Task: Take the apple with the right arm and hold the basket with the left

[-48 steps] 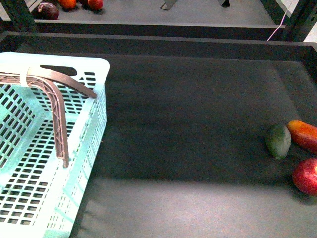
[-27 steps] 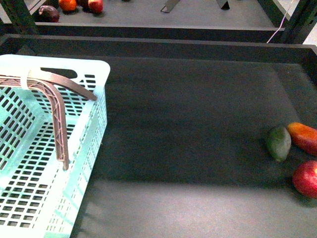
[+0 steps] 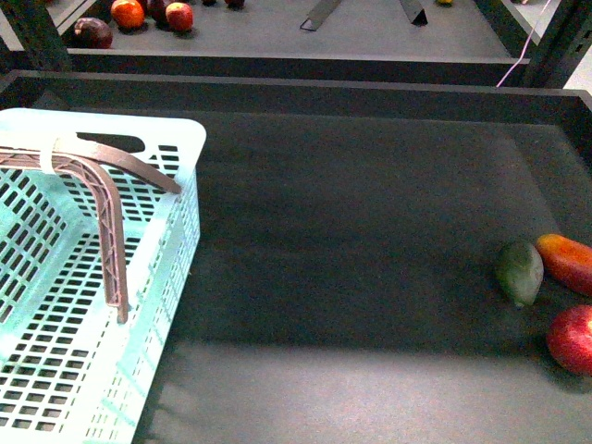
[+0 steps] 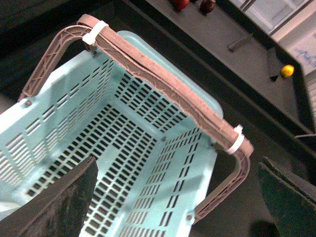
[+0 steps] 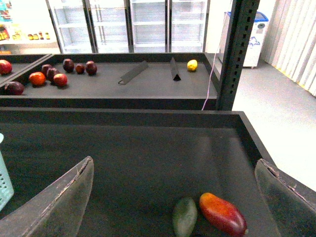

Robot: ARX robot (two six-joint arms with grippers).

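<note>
**Apple near right, basket near left, both grippers spread**

The apple (image 3: 572,339) lies at the near right edge of the dark table (image 3: 351,231), partly cut off by the frame. At the near left stands the basket (image 3: 180,240), with its brown handle (image 3: 109,222) arching over the inside. The left gripper (image 4: 177,163) hangs above it, fingers wide apart. The right gripper (image 5: 174,163) is likewise spread and holds nothing. Just beyond the apple, a green mango (image 3: 519,271) and a red-orange mango (image 3: 569,262) lie side by side. Farther off, fruit (image 3: 128,13) sits on another shelf.
</note>
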